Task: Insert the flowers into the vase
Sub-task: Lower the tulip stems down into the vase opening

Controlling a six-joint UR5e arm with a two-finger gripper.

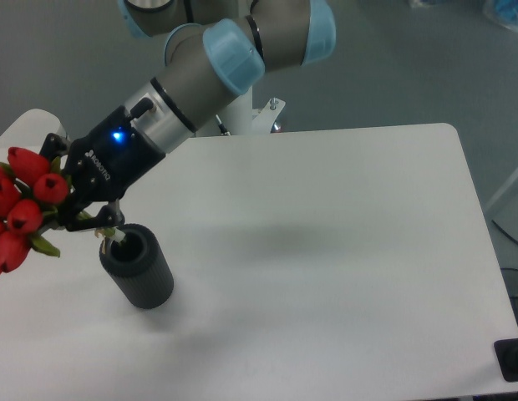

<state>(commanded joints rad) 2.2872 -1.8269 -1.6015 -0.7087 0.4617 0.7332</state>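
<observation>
A white, smooth table [326, 251] with rounded corners stands on a grey-green floor, and the vase serves as the landmark on its left part. Left of the vase and above its mouth, the flowers [21, 213] hang at the picture's left edge, partly cut off by it: a tight bunch of glossy red tulip buds with narrow green leaves, the heads pointing left and slightly down. The bunch's long axis runs nearly level, tilted, from the buds on the left toward the pale stem ends on the right, which sit just over the left rim of the vase's mouth; whether they touch the rim cannot be told. The gripper [79, 215], black and angular, is clenched on the stems just above and left of the vase, its two dark fingers [99, 224] drawn narrow around them. The vase [138, 269] itself is a small dark grey-black cylinder with a finely ribbed surface and a round open mouth, standing on the table and leaning a little. Up and right of the vase, the arm slants away, grey metal with pale blue joint caps and a small blue light on the wrist.
</observation>
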